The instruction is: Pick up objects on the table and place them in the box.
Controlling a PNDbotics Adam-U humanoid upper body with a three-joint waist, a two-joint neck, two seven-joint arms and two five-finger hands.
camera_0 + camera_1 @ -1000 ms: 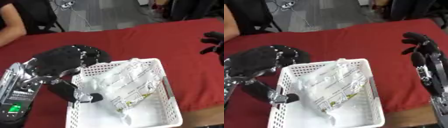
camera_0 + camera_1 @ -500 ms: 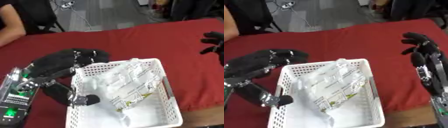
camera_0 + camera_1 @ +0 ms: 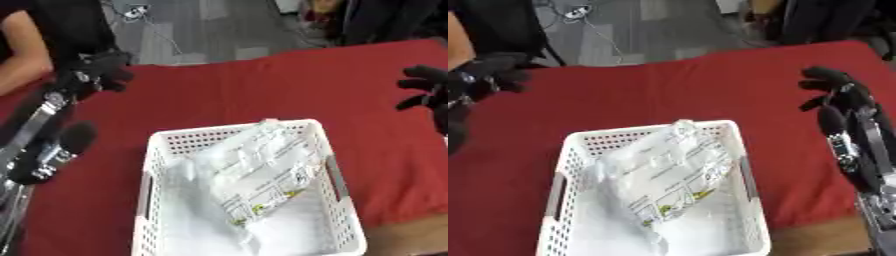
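Looks like the drop-off step is done: the clear plastic bag (image 3: 254, 182) lies inside the white basket (image 3: 337, 180), with nothing else visible on the red tablecloth (image 3: 236, 95). The left hand (image 3: 98, 72) hangs at about 10 o'clock, open and empty; the right hand (image 3: 833, 92) idles at 3 o'clock, fingers relaxed. I'd guess the next move is just finding another object, if any's left.

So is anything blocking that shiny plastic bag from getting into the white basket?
Nothing visible does: the clear plastic bag already lies inside the white basket. The left hand hangs over the red cloth beyond the basket, and the right hand is off to the side, neither touching the bag.
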